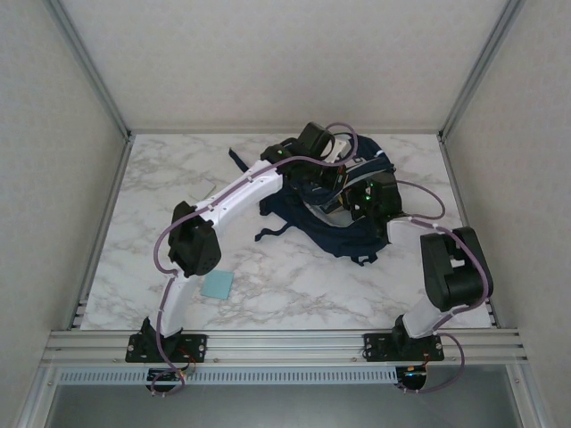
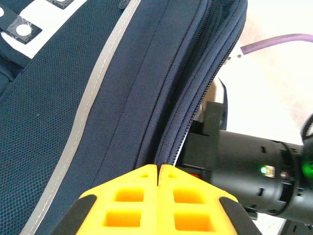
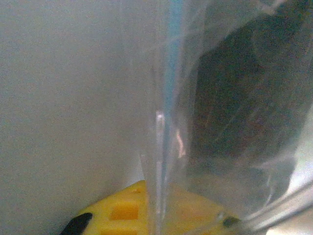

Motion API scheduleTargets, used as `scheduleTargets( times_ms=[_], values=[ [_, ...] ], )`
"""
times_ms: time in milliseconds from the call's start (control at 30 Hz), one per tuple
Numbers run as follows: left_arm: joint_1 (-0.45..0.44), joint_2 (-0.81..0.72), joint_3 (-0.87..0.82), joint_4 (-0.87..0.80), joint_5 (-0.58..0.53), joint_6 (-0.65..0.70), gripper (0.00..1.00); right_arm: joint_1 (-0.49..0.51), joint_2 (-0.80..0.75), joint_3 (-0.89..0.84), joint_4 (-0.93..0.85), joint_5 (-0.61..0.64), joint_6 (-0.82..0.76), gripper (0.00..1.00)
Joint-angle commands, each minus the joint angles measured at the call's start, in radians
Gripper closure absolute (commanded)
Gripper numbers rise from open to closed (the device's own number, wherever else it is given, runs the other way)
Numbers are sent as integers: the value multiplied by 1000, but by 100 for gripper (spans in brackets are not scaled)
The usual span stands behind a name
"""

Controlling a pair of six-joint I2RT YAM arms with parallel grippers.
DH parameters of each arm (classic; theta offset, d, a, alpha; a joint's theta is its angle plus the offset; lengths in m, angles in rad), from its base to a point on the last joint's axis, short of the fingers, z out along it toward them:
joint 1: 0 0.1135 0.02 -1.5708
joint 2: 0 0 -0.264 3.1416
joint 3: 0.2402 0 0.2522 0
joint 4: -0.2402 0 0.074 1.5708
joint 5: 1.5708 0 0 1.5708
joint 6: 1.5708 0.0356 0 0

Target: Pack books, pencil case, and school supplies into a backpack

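1. The packet (image 3: 220, 122) is held clamped in the right fingers (image 3: 124, 210), over the backpack (image 1: 343, 236) at the far middle of the worktop (image 1: 294, 285).
2. The left fingers (image 2: 132, 196) are closed tight at the zip edge, seemingly pinching it.
3. Step judged: packet to be slid inside. The edge should be kept lifted, the packet fed end first and released only once well in.
4. The pad (image 1: 217, 285) is noted beside the left arm.

Top view: high behind the arm bases, facing down and forward over the whole table (image 1: 294, 285); far off.
Left wrist view: past the left gripper (image 2: 157, 169), close against the backpack (image 2: 73, 122); right arm (image 2: 244, 171) just right.
Right wrist view: past the right gripper (image 3: 156, 186), nearly touching a clear packet (image 3: 220, 122); blurred.
Shared: top and left wrist views both take in the backpack, far centre.
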Motion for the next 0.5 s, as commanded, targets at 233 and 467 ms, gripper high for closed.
scheduleTargets(
  times_ms=[233, 467],
  values=[
    [16, -77, 26, 34, -6, -31, 100, 7, 147, 138, 87, 85, 39, 96],
    [21, -61, 19, 41, -24, -34, 100, 6, 54, 193, -275, 80, 6, 29]
  ],
)
